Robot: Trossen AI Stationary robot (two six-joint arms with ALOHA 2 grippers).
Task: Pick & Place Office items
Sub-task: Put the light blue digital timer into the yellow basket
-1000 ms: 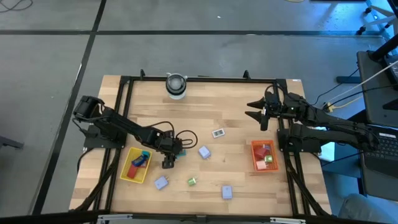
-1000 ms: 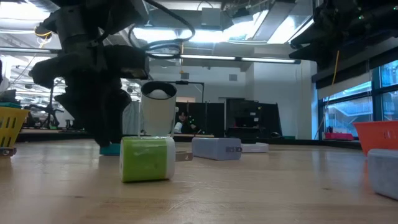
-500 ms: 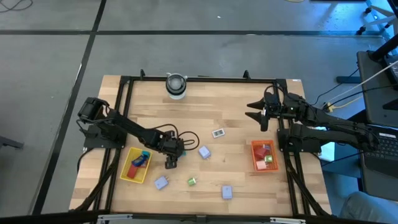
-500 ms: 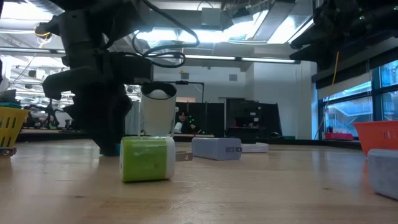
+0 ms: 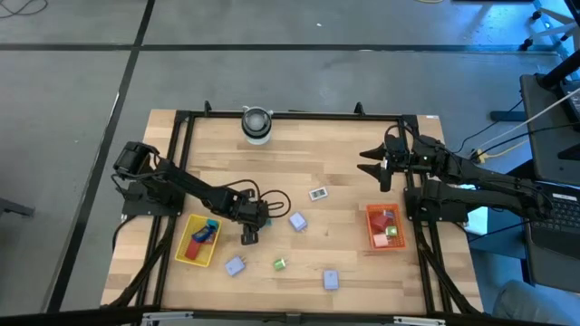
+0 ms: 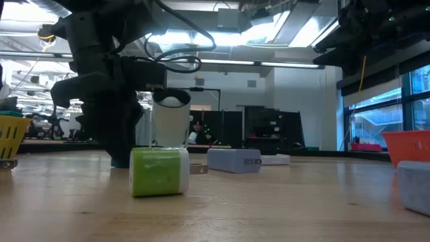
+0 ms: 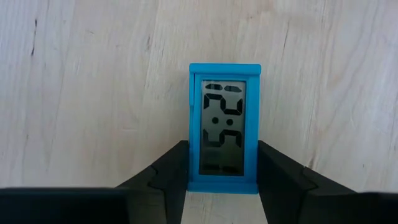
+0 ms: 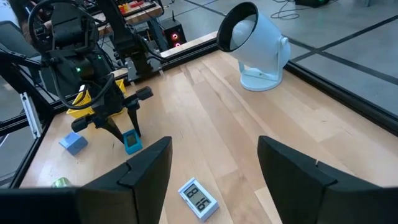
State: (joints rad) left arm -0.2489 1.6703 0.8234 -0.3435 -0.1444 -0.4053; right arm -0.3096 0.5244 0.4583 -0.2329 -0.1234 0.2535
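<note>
A small blue clock (image 7: pixel 224 134) lies flat on the wooden table, face up, left of the middle; it also shows in the right wrist view, clock (image 8: pixel 132 142). My left gripper (image 5: pixel 249 237) stands over it, pointing steeply down, shut on it. In the low view the left gripper (image 6: pixel 121 158) hides the clock. My right gripper (image 5: pixel 373 167) waits open, raised above the table's far right part, with nothing between its fingers. My left gripper pinches the blue clock between its two fingers, one on each long side (image 7: pixel 190 174), at the clock's end nearest the wrist. The fingers come from above, slanting down, and lie along those sides. The clock rests flat on the table.
A yellow tray (image 5: pixel 198 240) at the near left holds red and blue items. A red tray (image 5: pixel 384 226) on the right holds red and green ones. Loose on the table: lavender blocks (image 5: pixel 297 221) (image 5: pixel 236 266) (image 5: pixel 331 280), a green block (image 5: pixel 280 263), a white clock (image 5: pixel 317 194). A grey-white cylinder (image 5: pixel 256 124) stands at the far edge.
My left gripper has sunk a little onto the blue clock and its fingers have closed in on it. In the low view the clock, seen earlier beside the fingers, is now hidden behind them. The clock has stayed on the table.
</note>
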